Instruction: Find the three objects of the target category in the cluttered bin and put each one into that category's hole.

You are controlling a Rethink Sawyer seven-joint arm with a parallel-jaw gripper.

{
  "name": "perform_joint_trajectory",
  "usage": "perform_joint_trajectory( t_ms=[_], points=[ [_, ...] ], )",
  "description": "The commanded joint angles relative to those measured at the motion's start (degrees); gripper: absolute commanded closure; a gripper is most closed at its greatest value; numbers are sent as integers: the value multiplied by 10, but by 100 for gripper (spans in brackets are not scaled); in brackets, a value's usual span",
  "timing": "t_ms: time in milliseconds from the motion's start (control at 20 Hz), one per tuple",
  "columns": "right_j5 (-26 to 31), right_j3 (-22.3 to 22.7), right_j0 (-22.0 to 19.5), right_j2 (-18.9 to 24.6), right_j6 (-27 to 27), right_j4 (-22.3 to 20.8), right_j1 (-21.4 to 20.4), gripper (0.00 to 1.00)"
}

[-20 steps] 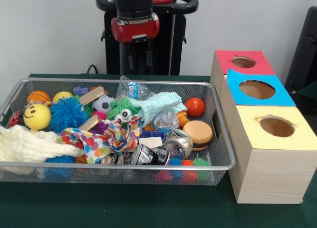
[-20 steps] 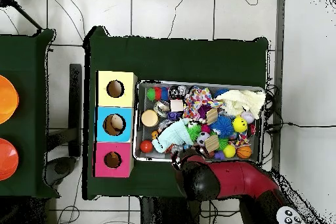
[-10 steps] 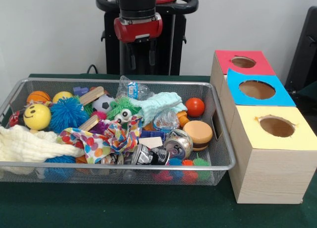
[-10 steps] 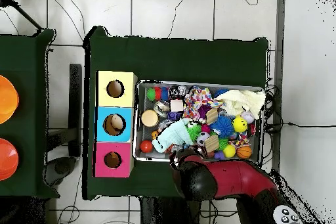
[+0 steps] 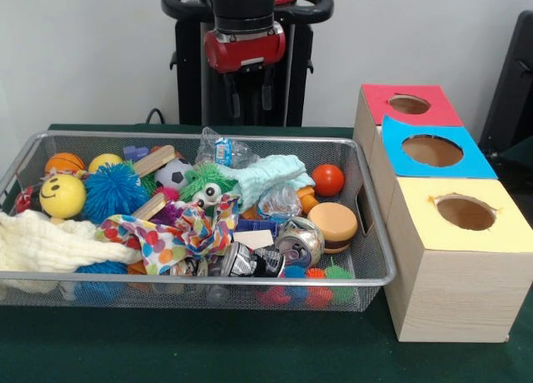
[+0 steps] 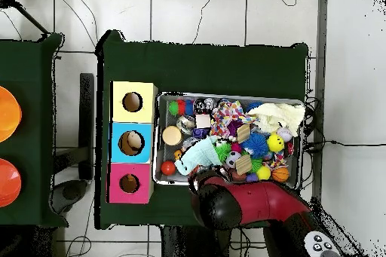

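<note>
Silver wire-mesh bin (image 5: 379,280) full of toys; black two-finger gripper (image 5: 250,108) hangs behind its far rim, fingers apart, empty. Red-ringed hole (image 5: 409,105) clear.

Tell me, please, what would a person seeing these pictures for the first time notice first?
Most likely the wire-mesh bin, heaped with bright toys: a yellow smiley ball at its left end and a spotted multicoloured cloth near its front rim. Next, the three boxes on the right, where the red-ringed hole lies farthest from the camera. Above the bin's far edge hangs the red and black gripper, holding nothing.
</note>
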Motion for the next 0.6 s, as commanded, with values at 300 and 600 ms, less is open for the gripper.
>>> perform_joint_trajectory(
  t_ms=[300,600],
  points=[
    [64,-121,51,19,47,38,62,0],
    [68,-143,56,19,38,49,78,0]
  ],
)
